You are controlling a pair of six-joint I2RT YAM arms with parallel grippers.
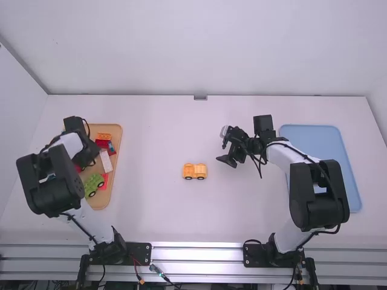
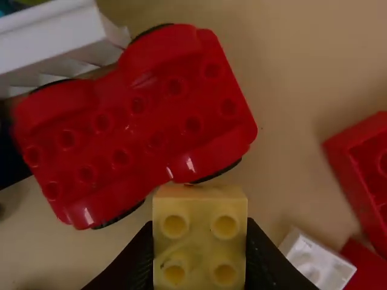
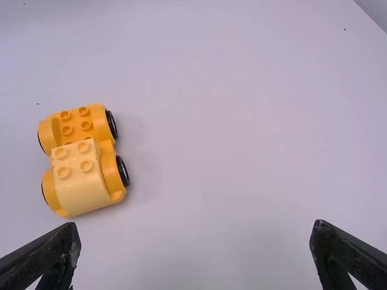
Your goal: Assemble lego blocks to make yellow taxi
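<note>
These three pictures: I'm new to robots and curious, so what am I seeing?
Two robot arms work at a white table. The high view looks down from above and behind them; each wrist view comes from a camera on one arm. The left pincer holds a yellow block over a tan tray with a red wheeled base and other toy pieces. The right pincer is open, holding nothing. Mid-table sits a yellow wheeled base bearing a paler block. A blue tray lies on the right.
</note>
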